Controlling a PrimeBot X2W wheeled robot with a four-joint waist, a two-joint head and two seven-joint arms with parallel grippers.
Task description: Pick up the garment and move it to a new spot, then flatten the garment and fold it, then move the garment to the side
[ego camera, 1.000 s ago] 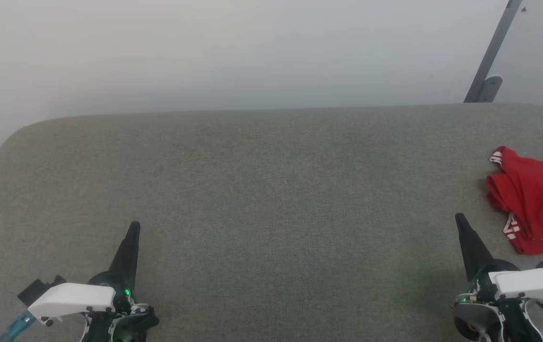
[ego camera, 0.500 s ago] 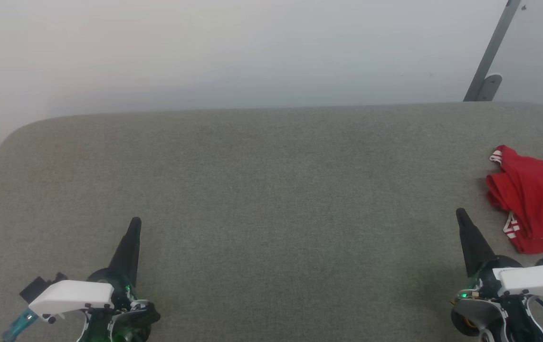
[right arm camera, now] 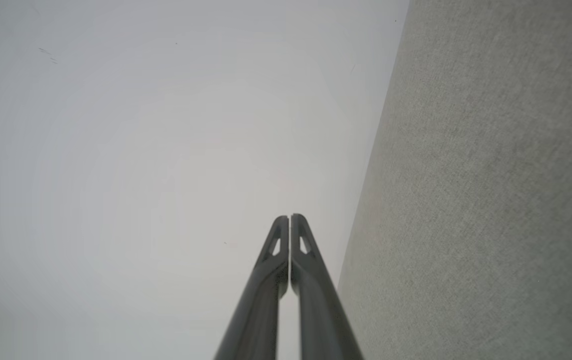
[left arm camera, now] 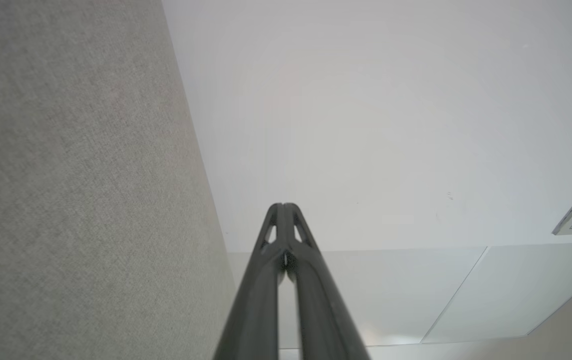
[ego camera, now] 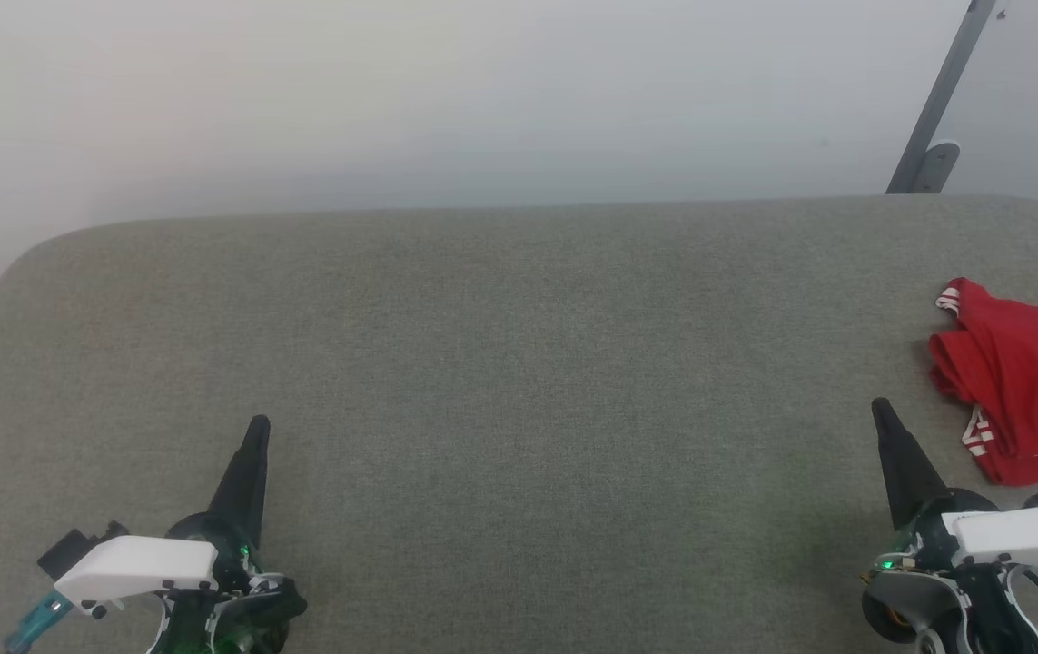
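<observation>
Garment (ego camera: 1023,381) folded at head view's right edge, cut off by the frame, lettering hidden, on grey padded surface (ego camera: 519,345). Left gripper (ego camera: 258,425) lower left, right gripper (ego camera: 879,406) lower right: both pinched together, empty. Wrist views show fingertips touching.

Looks like a bare test lab to me: grey fabric-covered bench (ego camera: 519,363), blank white wall (ego camera: 391,91) at 12 o'clock (angled metal strut (ego camera: 945,91) up at 2 o'clock).
</observation>
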